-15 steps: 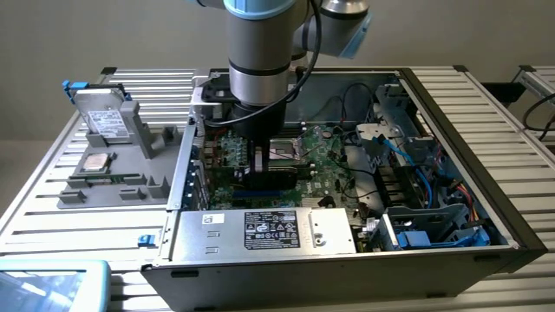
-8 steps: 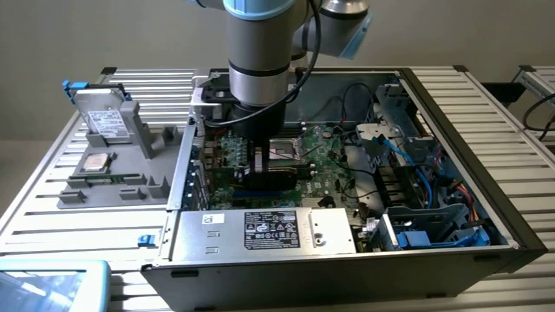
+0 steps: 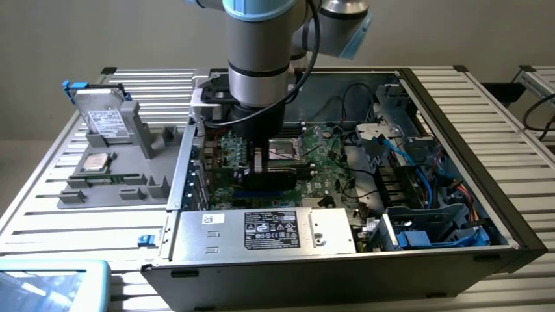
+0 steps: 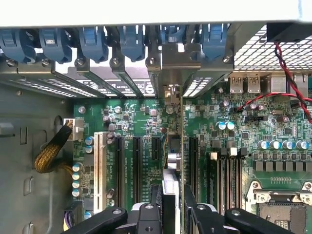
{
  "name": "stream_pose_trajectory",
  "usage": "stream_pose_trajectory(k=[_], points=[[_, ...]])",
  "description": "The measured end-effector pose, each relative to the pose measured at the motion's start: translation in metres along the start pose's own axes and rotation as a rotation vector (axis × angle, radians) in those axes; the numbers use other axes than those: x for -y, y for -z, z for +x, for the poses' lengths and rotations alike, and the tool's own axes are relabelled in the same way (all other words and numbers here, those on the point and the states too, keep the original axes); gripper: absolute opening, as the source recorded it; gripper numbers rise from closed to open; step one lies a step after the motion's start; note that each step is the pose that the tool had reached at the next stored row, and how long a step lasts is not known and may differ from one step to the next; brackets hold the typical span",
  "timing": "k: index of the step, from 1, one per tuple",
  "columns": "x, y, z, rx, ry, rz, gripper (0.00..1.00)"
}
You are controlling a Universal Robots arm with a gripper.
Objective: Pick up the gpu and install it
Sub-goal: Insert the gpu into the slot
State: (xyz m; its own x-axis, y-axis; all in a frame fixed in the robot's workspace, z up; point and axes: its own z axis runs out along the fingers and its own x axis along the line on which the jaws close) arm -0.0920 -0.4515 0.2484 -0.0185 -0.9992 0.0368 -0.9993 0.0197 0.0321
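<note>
The gpu stands on edge over the green motherboard, between two black expansion slots. Its metal bracket reaches the case's rear slot openings. My gripper is shut on the card's upper edge, one black finger on each side. In the exterior view the gripper hangs straight down inside the open computer case, and the card's black face sticks out toward that view's right. I cannot tell whether the card's lower edge sits in a slot.
A grey fixture outside the case holds a silver hard drive and a processor chip. The power supply lies along the case's near edge in the exterior view. Blue and black cables crowd the exterior view's right. Blue bracket clips line the rear wall.
</note>
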Motion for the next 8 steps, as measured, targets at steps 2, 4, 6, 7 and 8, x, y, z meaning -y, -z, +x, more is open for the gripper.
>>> stream_pose_trajectory(k=[2, 4, 6, 7, 8], points=[[-0.0007, -0.0009, 0.0, -0.0001, 0.0, 0.0, 0.28], [-0.001, -0.0013, 0.0, -0.0003, 0.0, 0.0, 0.28], [-0.001, -0.0013, 0.0, -0.0003, 0.0, -0.0001, 0.28], [-0.001, -0.0014, -0.0001, -0.0001, 0.0, 0.0, 0.28], [-0.001, -0.0016, -0.0001, -0.0001, 0.0, 0.0, 0.28]])
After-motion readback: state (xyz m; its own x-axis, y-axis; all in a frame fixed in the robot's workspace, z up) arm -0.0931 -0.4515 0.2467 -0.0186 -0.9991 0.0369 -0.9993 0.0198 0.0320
